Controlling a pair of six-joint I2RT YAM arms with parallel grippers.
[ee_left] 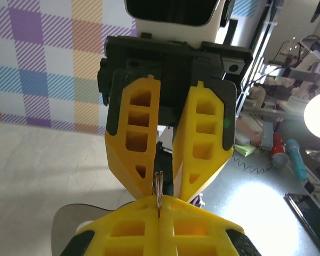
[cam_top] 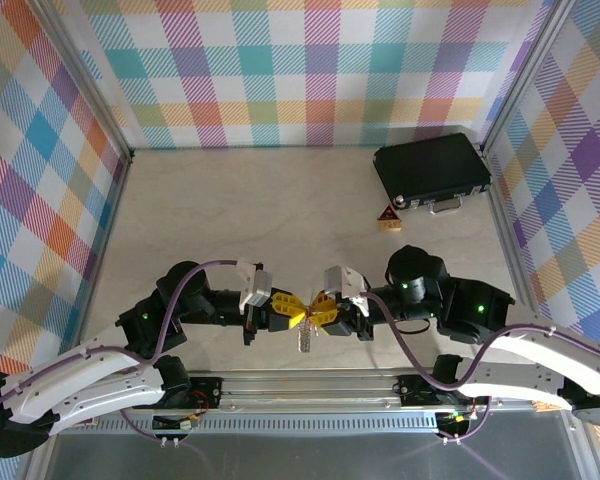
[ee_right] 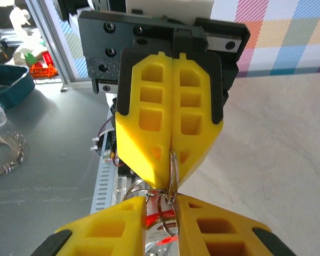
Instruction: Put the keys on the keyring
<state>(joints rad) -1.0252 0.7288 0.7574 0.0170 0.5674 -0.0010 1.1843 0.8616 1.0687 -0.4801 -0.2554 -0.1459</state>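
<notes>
The left gripper (cam_top: 298, 318) with yellow latticed plastic fingers is pressed together, its tips pinching the thin edge of the silvery metal keyring (cam_top: 305, 340); in the right wrist view that pinch (ee_right: 172, 165) sits right on the ring's wire (ee_right: 172, 173). Facing it tip to tip, the matching yellow-fingered right gripper (cam_top: 320, 313) has its fingers a little apart. In its own camera, ring loops and the tiny key with a red plastic head (ee_right: 156, 220) sit in the narrow gap between them (ee_right: 160, 213). Whether the pads touch the key cannot be told. Both grippers meet above the near middle of the table, and the ring's lower part hangs below them.

Far right, well apart from the arms, a black rectangular case with a silvery handle (cam_top: 432, 168) lies against the back corner. Just nearer than it sits a small orange-brown triangular block (cam_top: 387, 218). Nothing lies between these and the grippers.

The table (cam_top: 230, 210) is pale beige and faintly marbled. Walls of pastel checked cloth (cam_top: 280, 60) close in its far, left and right sides, and a grooved aluminium rail (cam_top: 310, 385) carrying the arm bases runs along the near edge.
</notes>
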